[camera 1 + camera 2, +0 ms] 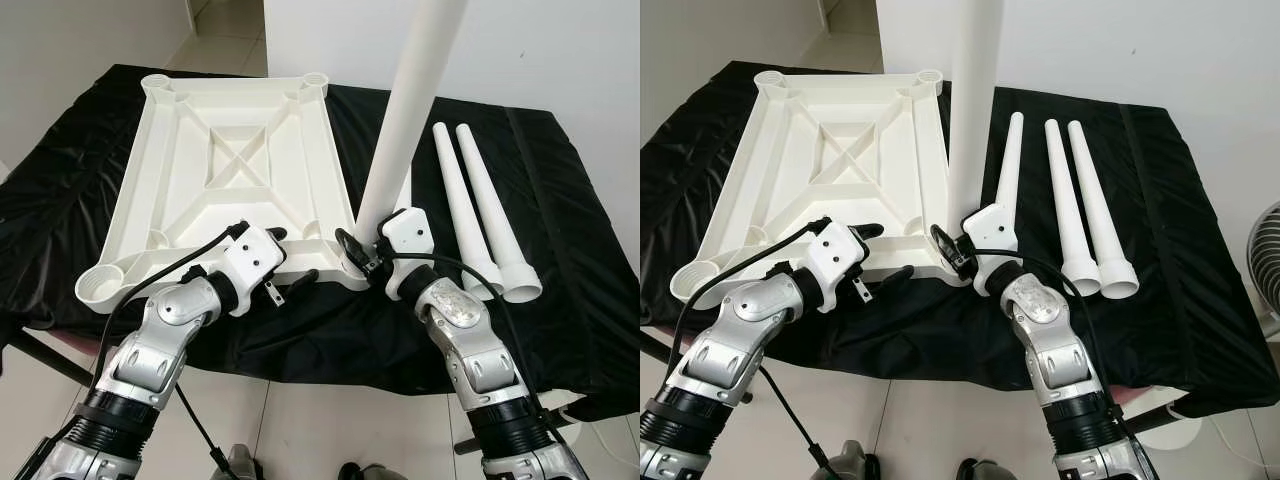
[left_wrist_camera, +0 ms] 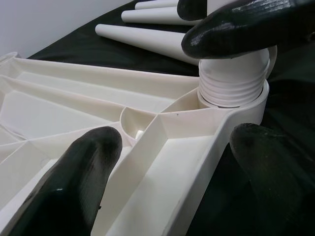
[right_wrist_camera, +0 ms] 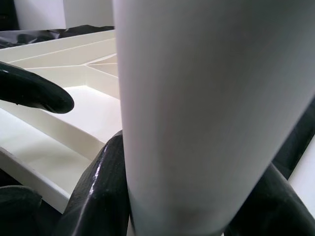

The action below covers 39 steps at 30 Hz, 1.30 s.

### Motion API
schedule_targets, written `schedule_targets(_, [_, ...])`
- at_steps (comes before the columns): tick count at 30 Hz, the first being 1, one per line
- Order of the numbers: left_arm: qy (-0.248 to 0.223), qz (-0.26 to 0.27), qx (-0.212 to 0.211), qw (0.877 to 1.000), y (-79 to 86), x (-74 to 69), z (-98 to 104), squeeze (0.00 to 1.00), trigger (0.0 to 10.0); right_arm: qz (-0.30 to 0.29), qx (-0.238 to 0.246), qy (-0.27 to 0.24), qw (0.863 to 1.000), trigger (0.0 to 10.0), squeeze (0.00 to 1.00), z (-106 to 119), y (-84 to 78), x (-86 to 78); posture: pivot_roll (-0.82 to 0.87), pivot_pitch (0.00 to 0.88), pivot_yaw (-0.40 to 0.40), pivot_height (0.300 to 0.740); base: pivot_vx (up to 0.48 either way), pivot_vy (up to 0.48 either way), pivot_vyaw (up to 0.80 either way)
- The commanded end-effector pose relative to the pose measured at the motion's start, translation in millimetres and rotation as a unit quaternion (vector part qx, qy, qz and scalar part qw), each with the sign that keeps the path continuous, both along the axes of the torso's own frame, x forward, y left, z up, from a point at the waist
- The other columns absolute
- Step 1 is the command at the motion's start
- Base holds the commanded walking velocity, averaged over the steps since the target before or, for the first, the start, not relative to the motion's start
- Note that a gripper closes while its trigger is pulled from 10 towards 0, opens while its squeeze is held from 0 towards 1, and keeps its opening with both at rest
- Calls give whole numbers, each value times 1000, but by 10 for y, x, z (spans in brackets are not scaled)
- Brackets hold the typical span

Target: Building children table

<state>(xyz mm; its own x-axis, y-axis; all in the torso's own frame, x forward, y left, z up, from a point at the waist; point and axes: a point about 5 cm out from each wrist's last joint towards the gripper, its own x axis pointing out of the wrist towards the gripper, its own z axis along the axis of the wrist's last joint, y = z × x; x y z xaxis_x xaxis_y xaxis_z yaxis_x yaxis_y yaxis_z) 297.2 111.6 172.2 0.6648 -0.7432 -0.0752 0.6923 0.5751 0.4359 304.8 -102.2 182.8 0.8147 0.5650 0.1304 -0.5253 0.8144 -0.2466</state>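
On a worktop [image 1: 560,330] draped in black cloth [image 1: 590,200], we see a white plastic children's tabletop [image 1: 235,175] lying upside down, its ribbed underside and corner sockets facing up. At its near corner on our right side, a white table leg [image 1: 405,110] stands nearly upright, its threaded end seated in the corner socket [image 2: 231,98]. Our right gripper [image 1: 362,250] has its jaws clamped around the base of that leg, one black finger [image 3: 101,191] on each side of the white tube. Our left gripper [image 1: 290,262] sits at the tabletop's near edge, just beside the same corner; its jaws are apart, with one finger [image 2: 74,182] over the ribbed underside and the other outside the rim, straddling the edge wall. Three more loose legs [image 1: 1070,210] lie side by side on the cloth to the right of the tabletop, wide threaded ends toward us, the nearest one right beside our right gripper
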Motion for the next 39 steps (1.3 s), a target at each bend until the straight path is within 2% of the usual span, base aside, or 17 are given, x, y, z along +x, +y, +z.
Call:
schedule_targets(1, [3,-7,8,1000,13,4,-15,0,10000,2,5,36,999,10000,0,-106,-5,17,197,98,-23,740,0,0,0])
schedule_targets(7, [3,-7,9,1000,14,-3,-18,0,10000,-6,12,52,999,10000,0,-133,-19,44,201,95,-26,740,0,0,0])
schedule_targets(8, [3,-7,9,1000,12,-18,-24,0,10000,-28,18,84,996,10000,0,-208,-49,107,206,95,-32,740,0,0,0])
schedule_targets(16, [4,-7,8,1000,15,-30,-29,0,10000,-24,12,90,996,10000,0,-241,-46,106,208,98,-34,740,0,0,0])
schedule_targets(20, [4,-6,8,1000,20,-34,-30,0,10000,-31,34,104,994,10000,0,-260,-52,109,207,101,-34,740,0,0,0])
schedule_targets(24, [4,-7,8,1000,18,-41,-32,0,10000,-77,66,136,985,10000,0,-333,-115,159,206,103,-34,740,0,0,0])
schedule_targets(30, [4,-7,9,1000,19,-50,-32,0,10000,-114,98,167,974,10000,0,-435,-180,169,206,108,-33,740,0,0,0])
schedule_targets(39, [5,-7,10,1000,25,-53,-32,0,10000,-145,104,179,968,10000,0,-521,-213,146,206,114,-31,740,0,0,0])
